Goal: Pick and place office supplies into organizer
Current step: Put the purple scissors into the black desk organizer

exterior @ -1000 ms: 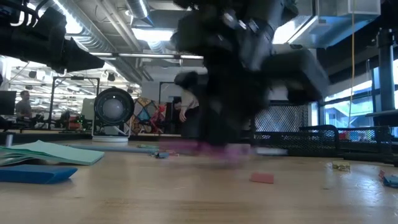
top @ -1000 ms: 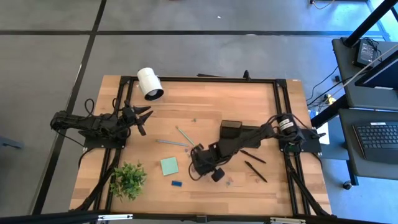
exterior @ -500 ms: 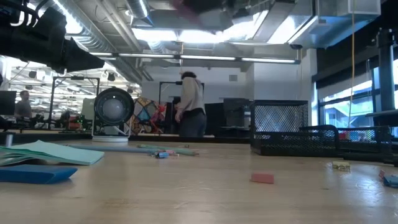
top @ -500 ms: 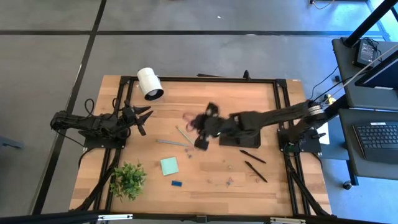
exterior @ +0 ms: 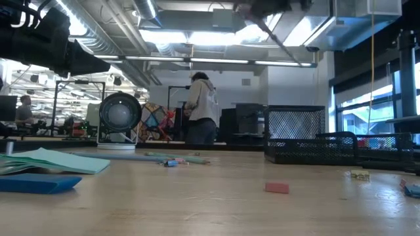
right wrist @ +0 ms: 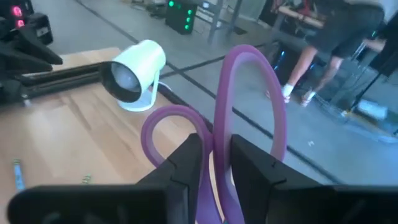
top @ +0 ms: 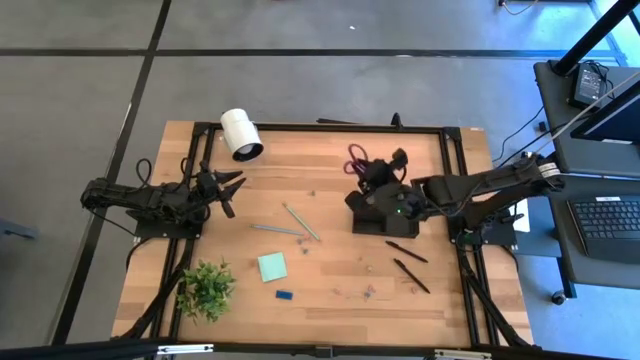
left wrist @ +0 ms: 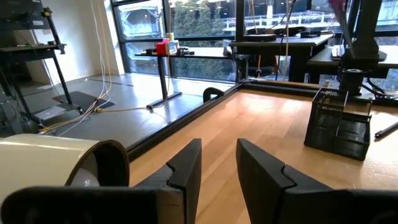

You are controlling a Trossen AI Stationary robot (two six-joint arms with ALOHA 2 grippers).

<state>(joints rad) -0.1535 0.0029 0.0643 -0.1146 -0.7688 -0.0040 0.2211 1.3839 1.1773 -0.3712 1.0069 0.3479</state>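
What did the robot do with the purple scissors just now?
The right gripper lifted the purple scissors from the table's near side and swung them up over the organizer, still clamped on them. The left gripper stayed parked by the white cylinder. The notepad, pens and plant did not move.

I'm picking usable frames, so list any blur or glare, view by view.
Right wrist view: scissors in the right claw sharp, person behind smeared. Low view: ceiling lights glare; blue block soft. Left wrist view: windows bright, organizer crisp. High view: evenly lit.
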